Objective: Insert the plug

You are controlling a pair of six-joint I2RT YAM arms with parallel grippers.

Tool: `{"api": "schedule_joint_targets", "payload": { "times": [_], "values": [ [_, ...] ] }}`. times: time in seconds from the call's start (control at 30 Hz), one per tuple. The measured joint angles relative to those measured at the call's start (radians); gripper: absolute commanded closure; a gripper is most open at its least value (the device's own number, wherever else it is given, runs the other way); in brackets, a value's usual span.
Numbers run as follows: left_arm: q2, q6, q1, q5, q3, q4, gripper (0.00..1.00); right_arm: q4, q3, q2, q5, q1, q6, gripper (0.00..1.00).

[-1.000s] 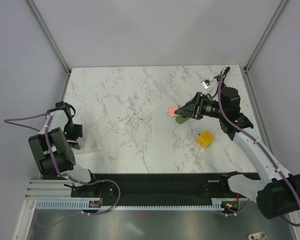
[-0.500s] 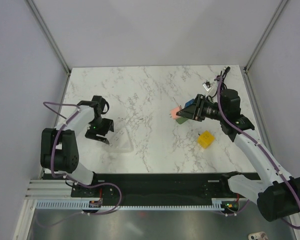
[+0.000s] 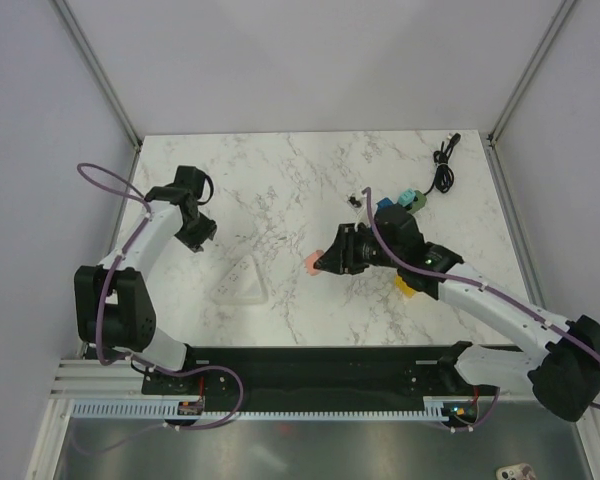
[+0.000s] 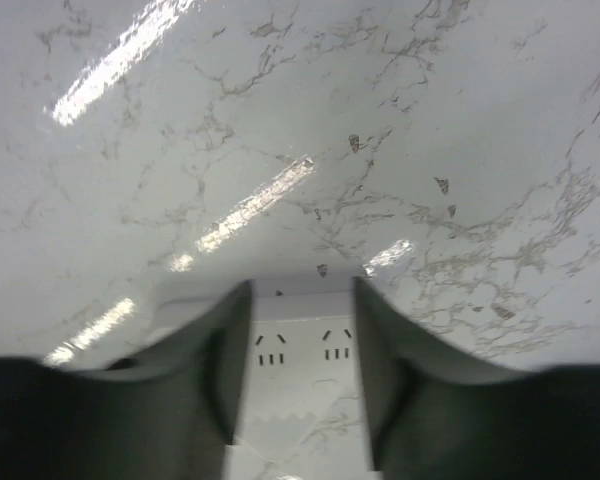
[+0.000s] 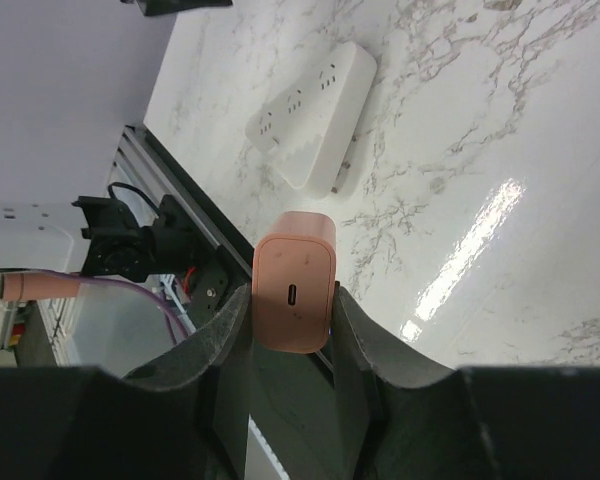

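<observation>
- White plastic power strip (image 3: 242,283): 1, near left of centre.
- Salmon-pink square plug (image 3: 315,264): 1, centre.
- Small coloured blocks: 3, right half, namely a yellow block (image 3: 403,287), a blue block (image 3: 384,203) and a green block (image 3: 411,198).
- Black coiled cable (image 3: 442,168): 1, far right corner.

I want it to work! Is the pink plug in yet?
Out. The right pincer holds the pink plug, apart from the white power strip.
</observation>
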Motion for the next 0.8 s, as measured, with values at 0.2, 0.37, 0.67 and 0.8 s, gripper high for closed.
{"api": "schedule_joint_targets", "payload": {
  "times": [0.2, 0.37, 0.67, 0.8],
  "values": [
    [-0.024, 0.238, 0.01, 0.011, -0.095, 0.126, 0.98, 0.022, -0.005, 0.085, 0.105, 0.141, 0.0, 1.0],
    [0.001, 0.34, 0.023, 0.019, -0.169, 0.161, 0.98, 0.033, -0.006, 0.082, 0.149, 0.178, 0.005, 1.0],
    [0.033, 0.389, 0.004, 0.051, -0.297, 0.179, 0.98, 0.051, -0.024, 0.094, 0.212, 0.269, 0.013, 1.0],
    [-0.053, 0.382, -0.07, 0.113, -0.373, 0.202, 0.98, 0.05, -0.031, 0.095, 0.238, 0.277, 0.013, 1.0]
  ]
}}
